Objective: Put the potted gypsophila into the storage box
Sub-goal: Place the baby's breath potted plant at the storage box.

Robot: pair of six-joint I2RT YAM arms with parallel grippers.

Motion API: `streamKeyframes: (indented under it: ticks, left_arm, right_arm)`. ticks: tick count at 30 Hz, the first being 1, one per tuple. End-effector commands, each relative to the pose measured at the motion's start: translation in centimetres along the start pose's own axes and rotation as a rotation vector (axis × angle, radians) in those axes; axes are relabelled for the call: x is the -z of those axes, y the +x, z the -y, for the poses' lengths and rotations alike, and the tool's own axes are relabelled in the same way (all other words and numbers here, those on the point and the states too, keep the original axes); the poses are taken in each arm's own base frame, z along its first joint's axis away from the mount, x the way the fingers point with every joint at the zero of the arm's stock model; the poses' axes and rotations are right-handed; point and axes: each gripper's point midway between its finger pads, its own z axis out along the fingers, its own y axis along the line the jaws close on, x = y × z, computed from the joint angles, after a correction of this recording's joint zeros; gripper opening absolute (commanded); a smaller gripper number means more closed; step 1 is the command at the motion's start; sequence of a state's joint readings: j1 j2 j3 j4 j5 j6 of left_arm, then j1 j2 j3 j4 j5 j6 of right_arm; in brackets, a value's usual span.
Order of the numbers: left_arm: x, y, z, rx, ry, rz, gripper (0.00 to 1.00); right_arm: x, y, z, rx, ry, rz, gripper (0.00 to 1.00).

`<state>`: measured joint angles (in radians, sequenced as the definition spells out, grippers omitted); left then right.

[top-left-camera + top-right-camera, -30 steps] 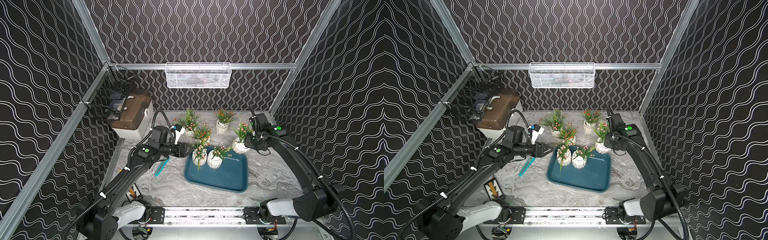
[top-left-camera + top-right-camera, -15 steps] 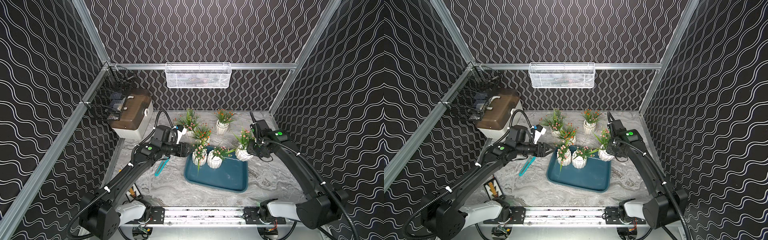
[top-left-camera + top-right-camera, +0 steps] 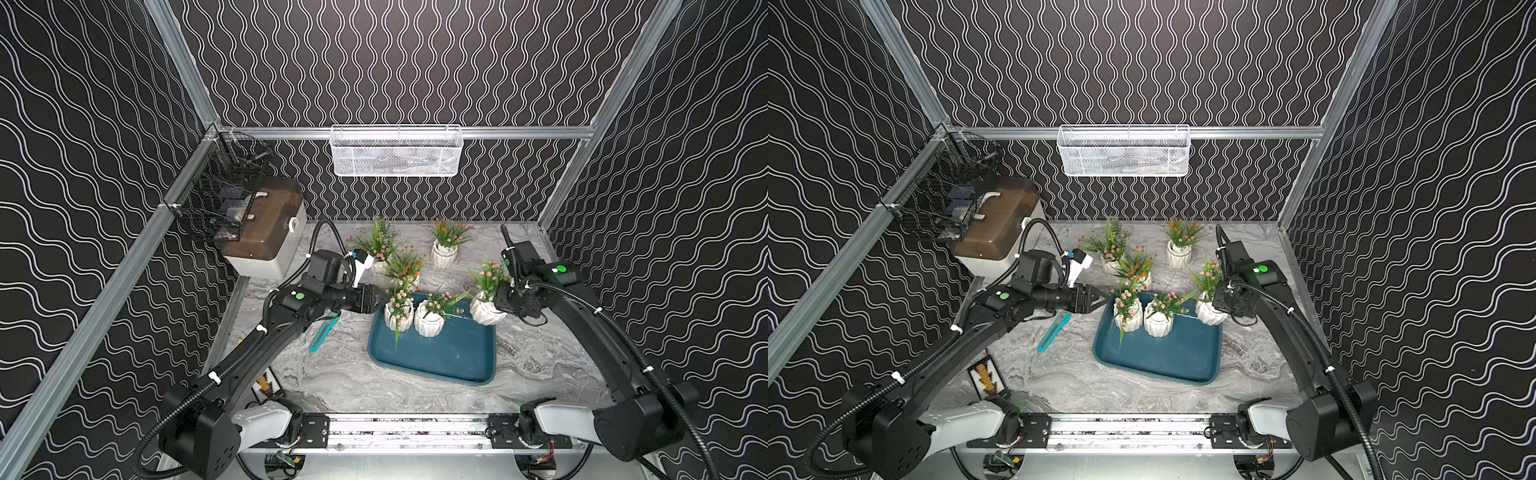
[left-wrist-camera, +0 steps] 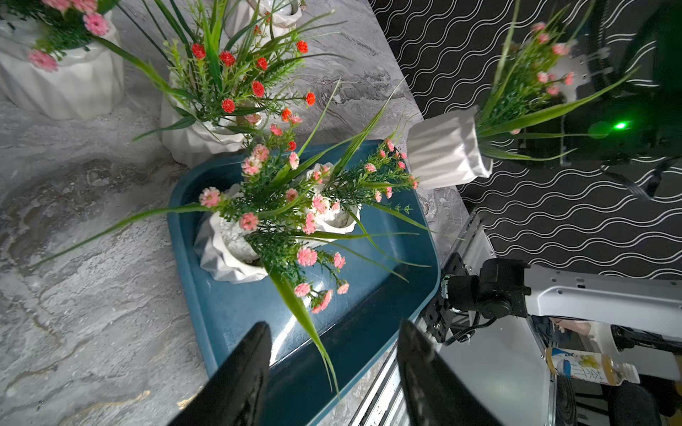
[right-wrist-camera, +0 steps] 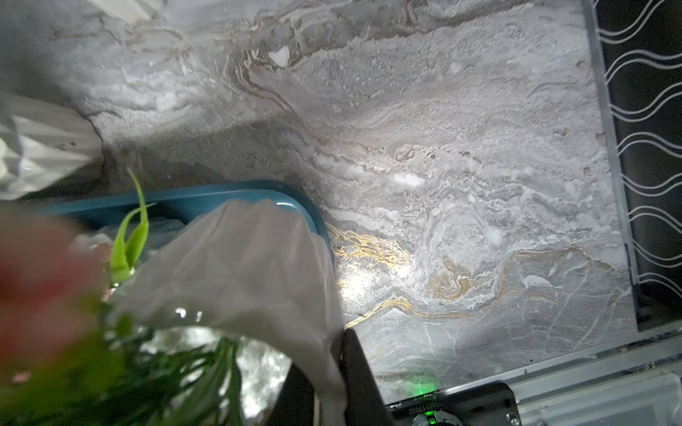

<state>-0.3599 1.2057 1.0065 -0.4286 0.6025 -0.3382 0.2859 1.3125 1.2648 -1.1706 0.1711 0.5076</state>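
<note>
The storage box (image 3: 440, 353) (image 3: 1167, 357) is a teal tray on the marble table. Two potted gypsophila (image 3: 398, 318) (image 3: 428, 324) stand at its far left end. My right gripper (image 3: 500, 305) (image 5: 326, 383) is shut on the rim of a third white ribbed pot (image 3: 484, 311) (image 5: 240, 265), which hangs tilted over the tray's far right corner (image 5: 221, 191). My left gripper (image 3: 383, 300) (image 4: 334, 324) is open and empty, just left of the tray's pots (image 4: 225, 250). Three more pots (image 3: 444, 254) (image 3: 405, 274) (image 3: 376, 266) stand on the table behind the tray.
A white box with a brown lid (image 3: 266, 241) sits at the back left under a black wire basket (image 3: 220, 199). A white mesh basket (image 3: 395, 151) hangs on the back wall. A teal tool (image 3: 323, 332) lies left of the tray, a small patterned card (image 3: 266, 384) near the front.
My right gripper has moved its already held pot a little toward the front and slightly lower, at the tray's far right corner. The left gripper has barely moved.
</note>
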Motion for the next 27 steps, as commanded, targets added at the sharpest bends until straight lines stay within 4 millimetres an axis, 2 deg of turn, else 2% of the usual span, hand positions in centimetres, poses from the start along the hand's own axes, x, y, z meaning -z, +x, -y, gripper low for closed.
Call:
streamKeyframes:
  ticks: [1, 9, 17, 19, 27]
  left_arm:
    - [0.0, -0.6, 0.6, -0.034, 0.032, 0.022, 0.59]
    - [-0.4, -0.3, -0.6, -0.014, -0.028, -0.003, 0.59]
    - [-0.2, -0.4, -0.2, -0.02, -0.007, 0.008, 0.59]
    - [-0.2, -0.5, 0.0, -0.025, 0.002, 0.012, 0.59]
    - [-0.2, -0.4, 0.1, -0.023, 0.011, 0.007, 0.58]
  right_arm:
    - [-1.3, 0.1, -1.1, -0.007, -0.038, -0.022, 0.0]
    - [-4.1, 1.1, -2.1, -0.006, -0.063, -0.063, 0.0]
    - [-5.3, 1.1, -3.5, -0.001, -0.085, -0.076, 0.0]
    - [-6.4, 2.0, -3.4, 0.002, -0.075, -0.104, 0.0]
    - [-7.8, 2.5, -3.9, 0.002, -0.073, -0.125, 0.0]
